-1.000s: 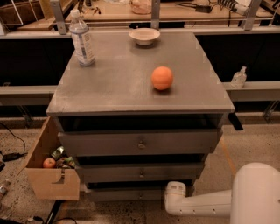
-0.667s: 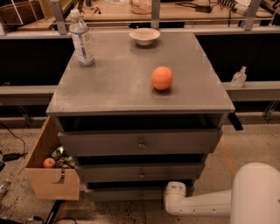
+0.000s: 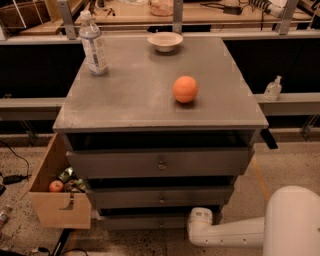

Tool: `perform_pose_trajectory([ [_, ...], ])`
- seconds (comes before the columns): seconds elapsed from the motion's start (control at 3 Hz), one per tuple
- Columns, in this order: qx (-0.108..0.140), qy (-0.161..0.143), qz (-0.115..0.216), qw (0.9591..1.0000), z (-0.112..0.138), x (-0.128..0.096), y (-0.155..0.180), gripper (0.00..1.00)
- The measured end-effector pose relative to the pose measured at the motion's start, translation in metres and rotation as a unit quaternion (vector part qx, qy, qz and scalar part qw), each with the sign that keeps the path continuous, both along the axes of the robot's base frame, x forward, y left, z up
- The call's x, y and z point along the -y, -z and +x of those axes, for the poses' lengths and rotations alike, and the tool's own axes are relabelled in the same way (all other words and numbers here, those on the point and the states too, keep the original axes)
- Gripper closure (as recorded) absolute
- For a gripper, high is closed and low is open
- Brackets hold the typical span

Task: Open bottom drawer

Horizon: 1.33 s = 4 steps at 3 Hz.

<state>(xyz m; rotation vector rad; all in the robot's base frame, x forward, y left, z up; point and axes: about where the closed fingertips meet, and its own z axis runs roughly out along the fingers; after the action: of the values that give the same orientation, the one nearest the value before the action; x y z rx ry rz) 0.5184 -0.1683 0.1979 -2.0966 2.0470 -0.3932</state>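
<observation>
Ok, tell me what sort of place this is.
Likely a robot lab or workshop: cluttered workbench behind, grey drawer cabinet, cardboard box on the floor. The gripper is low beside the bottom drawer.

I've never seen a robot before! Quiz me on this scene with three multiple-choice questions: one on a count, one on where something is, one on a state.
1. How many grey drawers does the cabinet have?
A. Two
B. Three
C. Five

2. Where is the robot's hand?
A. Resting on the cabinet top
B. Raised high above the cabinet
C. Low, by the right end of the bottom drawer

3. How is the bottle?
A. Upright, with its cap on
B. Lying on its side
C. Upside down

Answers:
1 B: three fronts stack under the top.
2 C: the white arm ends low beside that drawer.
3 A: it stands near the top's back left corner.
</observation>
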Motion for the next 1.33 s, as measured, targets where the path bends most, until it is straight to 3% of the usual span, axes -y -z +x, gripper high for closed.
perform_pose_trajectory([
  [0.33, 0.0, 0.0, 0.0, 1.0, 0.0, 0.0, 0.0, 0.12],
  [0.67, -0.001, 0.0, 0.0, 1.0, -0.0007, 0.0, 0.001, 0.0],
  [1.33, -0.011, 0.001, -0.008, 0.9999, 0.0052, 0.0047, 0.0072, 0.0],
])
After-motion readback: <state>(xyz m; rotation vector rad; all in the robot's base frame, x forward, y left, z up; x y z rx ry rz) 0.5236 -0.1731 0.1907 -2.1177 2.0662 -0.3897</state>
